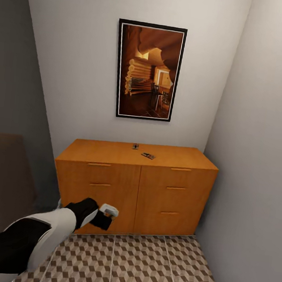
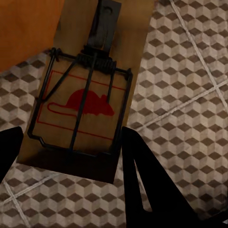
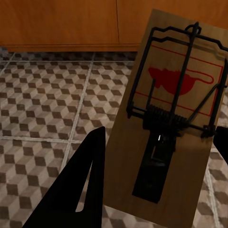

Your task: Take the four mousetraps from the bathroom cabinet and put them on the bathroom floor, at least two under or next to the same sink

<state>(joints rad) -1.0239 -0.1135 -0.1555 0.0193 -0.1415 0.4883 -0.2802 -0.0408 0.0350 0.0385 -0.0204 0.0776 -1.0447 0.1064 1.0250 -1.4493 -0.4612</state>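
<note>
The robot faces the low orange-brown wooden cabinet [image 1: 135, 188], which stands against the wall below a dark-framed picture of a log interior [image 1: 148, 71]. Two small brown mousetraps remain on the cabinet's flat top: one near the back edge [image 1: 135, 146], the other just in front of it, toward the right half [image 1: 148, 155].

The left gripper [image 2: 71, 156] is clamped on a third flat wooden mousetrap with a red mouse print and dark wire spring [image 2: 83, 102]; its dark fingers [image 2: 142, 175] flank the board's near end. In the head view, this gripper [image 1: 106, 213] hangs before the cabinet's lower left front, above the cube-patterned brown-and-beige tiled floor [image 1: 144, 268].

The right gripper [image 3: 156, 185] likewise grips a fourth red-printed mousetrap [image 3: 175, 118] over the same tiles, with the cabinet base behind.

The step in hand is judged to be carrying both traps away for placement. To do it well, both grips should be kept firm and the boards level during the turn from the cabinet, with the arms held clear of the cabinet front. Each trap should be lowered flat onto the tiles, near the sink, before the fingers open.
</note>
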